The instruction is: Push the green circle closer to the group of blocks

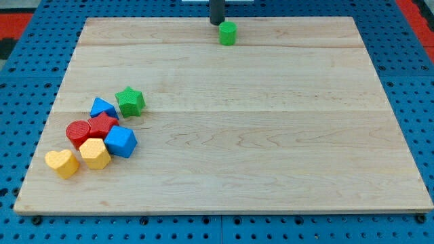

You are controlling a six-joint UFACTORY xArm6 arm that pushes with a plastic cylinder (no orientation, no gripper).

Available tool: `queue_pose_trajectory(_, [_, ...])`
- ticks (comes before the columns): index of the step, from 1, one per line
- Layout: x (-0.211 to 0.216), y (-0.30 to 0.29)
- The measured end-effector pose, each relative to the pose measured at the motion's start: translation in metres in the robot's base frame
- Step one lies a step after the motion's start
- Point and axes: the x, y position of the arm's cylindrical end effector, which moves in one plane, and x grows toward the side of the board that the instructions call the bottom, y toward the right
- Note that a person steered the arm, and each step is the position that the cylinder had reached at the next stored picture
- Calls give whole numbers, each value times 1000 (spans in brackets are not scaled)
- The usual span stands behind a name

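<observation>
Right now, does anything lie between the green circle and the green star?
Nothing: the camera view shows only bare board between green circle and green star.

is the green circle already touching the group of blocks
No, the green circle sits alone near the view's top edge beside my tip, far from the green star and the cluster at the lower left.

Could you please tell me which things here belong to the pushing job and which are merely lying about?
In the job: green circle; my tip, just above-left of it; the group: green star, blue blocks, red blocks, yellow blocks.
Lying about: nothing, just the wooden board.
</observation>
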Motion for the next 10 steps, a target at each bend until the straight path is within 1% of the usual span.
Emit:
queue_pose_trajectory(1, [28, 18])
queue_pose_trajectory(2, [74, -27])
queue_pose_trajectory(3, [103, -34])
queue_pose_trajectory(4, [70, -59])
queue_pose_trajectory(5, [66, -8])
queue_pose_trajectory(6, [104, 33])
queue_pose_trajectory(7, [138, 46])
queue_pose_trajectory(8, [171, 80])
queue_pose_trajectory(9, [189, 39])
queue_pose_trajectory(10, [176, 6])
